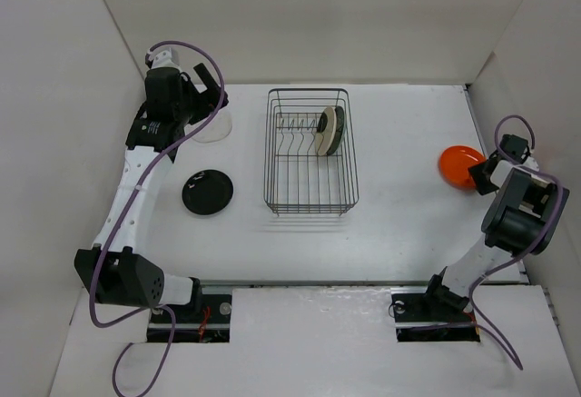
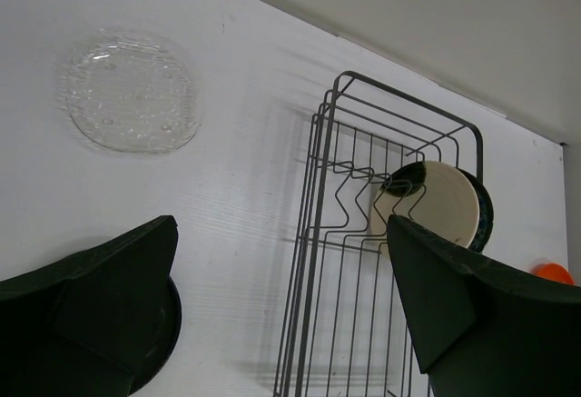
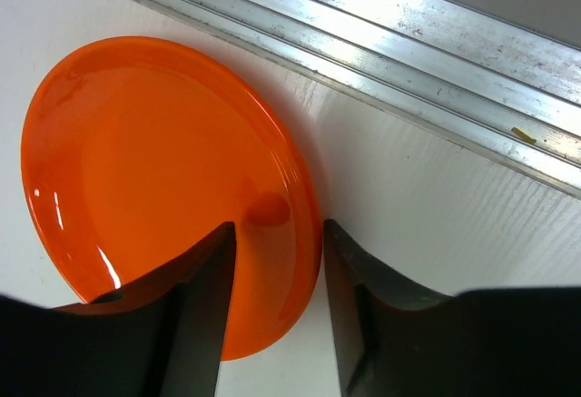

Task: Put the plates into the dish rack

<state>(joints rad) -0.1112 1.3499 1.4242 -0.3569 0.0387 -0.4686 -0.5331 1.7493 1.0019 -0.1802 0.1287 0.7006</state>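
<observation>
pickup of the orange plate (image 3: 154, 170), flat on the surface (image 1: 399, 224) well right of the rack (image 1: 269, 152), is judged to be in hand: the right jaws are spread astride its rim, nothing clamped yet. closing on that rim, a lift and a tilt upright for a free slot are called for next. the left jaws are seen wide open, empty. the glass plate (image 2: 132, 97) is shown plainly only by the left wrist view; the black plate (image 1: 207, 191) is seen whole only from above.
</observation>
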